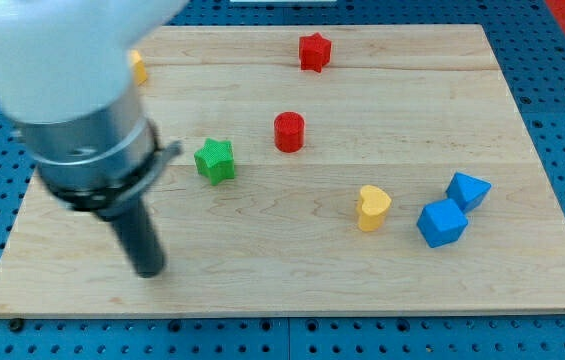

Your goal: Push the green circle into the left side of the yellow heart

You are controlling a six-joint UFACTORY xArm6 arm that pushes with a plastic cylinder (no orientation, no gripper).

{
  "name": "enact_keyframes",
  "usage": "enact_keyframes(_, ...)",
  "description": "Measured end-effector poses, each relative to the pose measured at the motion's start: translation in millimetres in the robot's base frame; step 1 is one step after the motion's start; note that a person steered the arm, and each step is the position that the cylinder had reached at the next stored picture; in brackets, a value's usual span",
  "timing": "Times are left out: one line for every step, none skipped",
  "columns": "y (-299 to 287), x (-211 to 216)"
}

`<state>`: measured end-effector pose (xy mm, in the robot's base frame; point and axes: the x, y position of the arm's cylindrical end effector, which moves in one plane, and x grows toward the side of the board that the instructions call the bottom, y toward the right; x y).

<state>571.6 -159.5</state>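
Observation:
The yellow heart (372,207) lies on the wooden board (292,285), right of the middle. No green circle shows; the only green block I see is a green star (214,160), left of the middle. My tip (149,270) rests on the board near the view's bottom left, below and to the left of the green star and far left of the yellow heart. The large arm body hides much of the board's left part.
A red star (313,52) sits near the view's top. A red cylinder (289,132) stands right of the green star. Two blue blocks (443,223) (469,190) lie right of the heart. A yellow block (138,67) peeks out beside the arm at top left.

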Motion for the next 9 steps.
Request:
enact_keyframes(-78, -1)
enact_keyframes(-96, -67)
enact_keyframes(7, -103)
enact_keyframes(145, -121)
enact_keyframes(177, -103)
enact_keyframes(131, -101)
enact_keyframes(197, -84)
enact_keyframes(226, -85)
enact_keyframes(202, -99)
